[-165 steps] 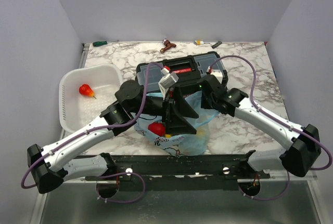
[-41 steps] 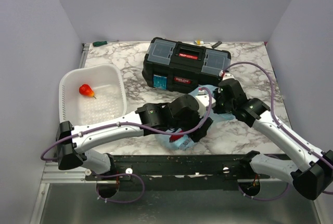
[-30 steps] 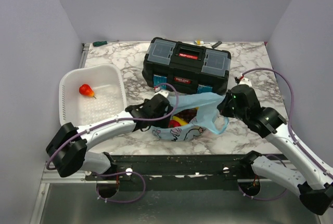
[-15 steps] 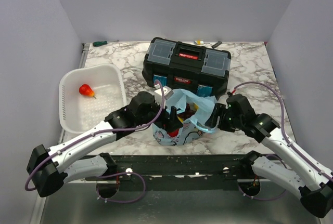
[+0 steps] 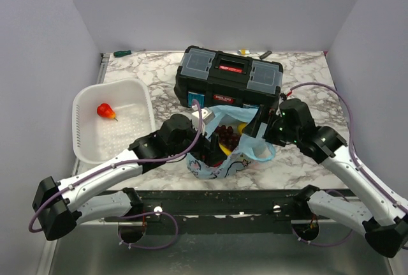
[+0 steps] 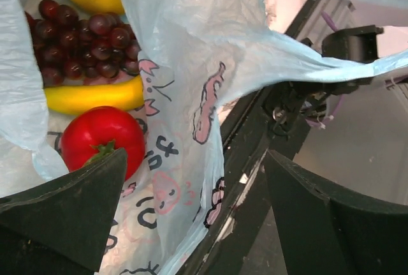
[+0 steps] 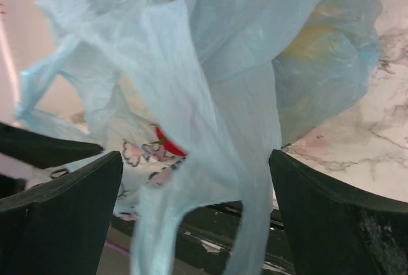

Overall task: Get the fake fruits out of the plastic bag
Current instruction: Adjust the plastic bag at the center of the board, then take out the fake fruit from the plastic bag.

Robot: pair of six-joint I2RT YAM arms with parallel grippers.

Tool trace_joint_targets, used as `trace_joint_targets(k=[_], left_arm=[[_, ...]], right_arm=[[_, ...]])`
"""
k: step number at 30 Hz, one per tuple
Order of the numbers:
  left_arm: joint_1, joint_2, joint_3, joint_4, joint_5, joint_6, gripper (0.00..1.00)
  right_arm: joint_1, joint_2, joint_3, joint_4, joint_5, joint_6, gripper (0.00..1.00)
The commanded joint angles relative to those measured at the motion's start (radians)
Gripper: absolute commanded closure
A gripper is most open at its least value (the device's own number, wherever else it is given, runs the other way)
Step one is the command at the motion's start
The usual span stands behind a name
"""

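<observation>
Blue plastic bag (image 5: 220,165) now gapes wider — grape bunch (image 5: 228,136) newly exposed.

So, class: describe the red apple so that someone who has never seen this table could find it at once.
Find the black toolbox; the light-blue plastic bag sits open just in front of it. Inside, the apple is the only round, glossy red fruit, beside the yellow banana and dark grape bunch.

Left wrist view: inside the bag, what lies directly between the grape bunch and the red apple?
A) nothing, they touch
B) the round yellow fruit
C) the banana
C: the banana lies inside the plastic bag with the grape bunch on one side and the red apple on the other.
</observation>
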Motion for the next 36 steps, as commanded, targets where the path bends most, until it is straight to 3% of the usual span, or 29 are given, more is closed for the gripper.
trace_joint_targets(k=[1, 6, 8, 11, 15, 16, 19, 25, 36], left_arm=[[-0.004, 0.034, 0.003, 0.007, -0.117, -0.015, 0.13], [-0.005, 0.139, -0.064, 0.111, -0.132, -0.039, 0.15], [-0.005, 0.173, -0.107, 0.163, -0.14, -0.057, 0.16], [-0.004, 0.21, -0.137, 0.194, -0.14, -0.063, 0.16], [0.001, 0.222, -0.142, 0.197, -0.158, -0.033, 0.16], [0.005, 0.221, -0.141, 0.198, -0.165, -0.025, 0.16], [0.021, 0.212, -0.125, 0.184, -0.163, -0.004, 0.16], [0.017, 0.23, -0.085, 0.209, -0.034, 0.011, 0.14], [-0.054, 0.409, -0.033, 0.165, -0.256, 0.024, 0.23]], right_arm=[[0.066, 0.062, -0.054, -0.013, 0.148, 0.048, 0.0], [0.242, 0.157, -0.158, -0.014, 0.325, 0.172, 0.04], [0.297, 0.179, -0.205, -0.039, 0.413, 0.242, 0.15], [0.304, 0.185, -0.288, -0.021, 0.4, 0.27, 0.46], [0.312, 0.153, -0.346, -0.025, 0.407, 0.303, 0.94], [0.312, 0.15, -0.35, -0.044, 0.425, 0.322, 0.99], [0.313, 0.159, -0.356, -0.09, 0.456, 0.337, 0.99], [0.356, 0.216, -0.376, 0.067, 0.324, 0.252, 0.99], [0.401, 0.194, -0.395, 0.118, 0.321, 0.275, 0.99]])
